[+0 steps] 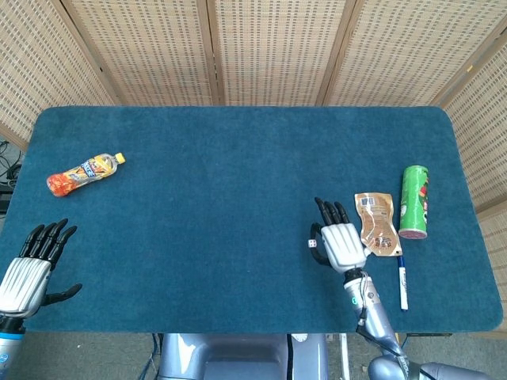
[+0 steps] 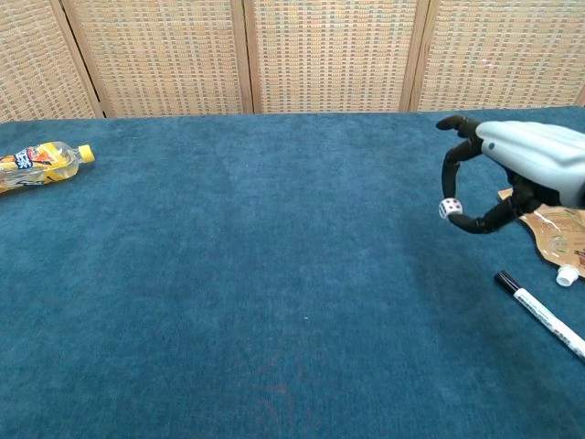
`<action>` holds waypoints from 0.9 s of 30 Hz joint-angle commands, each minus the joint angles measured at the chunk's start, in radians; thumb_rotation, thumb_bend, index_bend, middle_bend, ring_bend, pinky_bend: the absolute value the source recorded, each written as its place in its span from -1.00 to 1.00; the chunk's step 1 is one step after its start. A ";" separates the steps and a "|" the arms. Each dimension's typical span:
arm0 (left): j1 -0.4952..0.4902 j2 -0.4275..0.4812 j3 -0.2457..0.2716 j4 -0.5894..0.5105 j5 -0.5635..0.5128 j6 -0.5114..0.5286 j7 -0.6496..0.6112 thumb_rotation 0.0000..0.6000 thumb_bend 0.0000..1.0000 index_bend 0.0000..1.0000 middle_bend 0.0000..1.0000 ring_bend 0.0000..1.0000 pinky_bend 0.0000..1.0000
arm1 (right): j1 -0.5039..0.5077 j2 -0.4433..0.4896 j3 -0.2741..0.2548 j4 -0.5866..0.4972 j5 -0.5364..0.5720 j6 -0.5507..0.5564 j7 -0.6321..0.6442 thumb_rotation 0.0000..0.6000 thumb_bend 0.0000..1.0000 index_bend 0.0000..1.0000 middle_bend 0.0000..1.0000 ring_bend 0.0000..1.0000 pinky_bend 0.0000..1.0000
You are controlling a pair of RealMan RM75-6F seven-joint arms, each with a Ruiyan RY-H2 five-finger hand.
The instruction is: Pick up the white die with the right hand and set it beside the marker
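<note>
My right hand [image 2: 516,174] hangs well above the blue cloth and pinches the white die [image 2: 449,208] between thumb and a finger. In the head view the right hand [image 1: 340,241] shows at the front right with the die [image 1: 313,243] at its left edge. The white marker [image 2: 541,314] with a black cap lies on the cloth below and to the right of the hand; the marker [image 1: 402,282] points toward the front edge. My left hand [image 1: 32,265] rests open at the front left corner, holding nothing.
A tan pouch [image 1: 376,223] lies just right of the right hand, with a green can [image 1: 414,201] on its side beyond it. An orange drink bottle [image 1: 84,172] lies at the far left. The table's front edge [image 1: 238,332] is close.
</note>
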 commanded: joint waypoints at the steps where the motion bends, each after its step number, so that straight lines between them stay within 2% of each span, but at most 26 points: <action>1: 0.000 0.000 0.001 0.000 0.002 0.000 0.001 1.00 -0.78 -1.00 -1.00 -1.00 -1.00 | 0.028 0.014 0.027 -0.019 0.022 -0.007 -0.025 1.00 -0.22 0.07 -1.00 -1.00 -1.00; 15: -0.003 -0.005 0.012 -0.001 0.018 -0.008 -0.001 1.00 -0.78 -1.00 -1.00 -1.00 -1.00 | 0.145 0.015 0.116 -0.034 0.137 -0.020 -0.109 1.00 -0.22 0.07 -1.00 -1.00 -1.00; 20: -0.003 -0.004 0.012 -0.001 0.016 -0.008 -0.003 1.00 -0.78 -1.00 -1.00 -1.00 -1.00 | 0.168 0.012 0.121 -0.037 0.166 -0.015 -0.121 1.00 -0.23 0.06 -1.00 -1.00 -1.00; 27: -0.004 -0.004 0.011 0.002 0.012 -0.010 -0.007 1.00 -0.78 -1.00 -1.00 -1.00 -1.00 | 0.179 0.008 0.098 -0.029 0.194 -0.006 -0.112 1.00 -0.31 -0.18 -1.00 -1.00 -1.00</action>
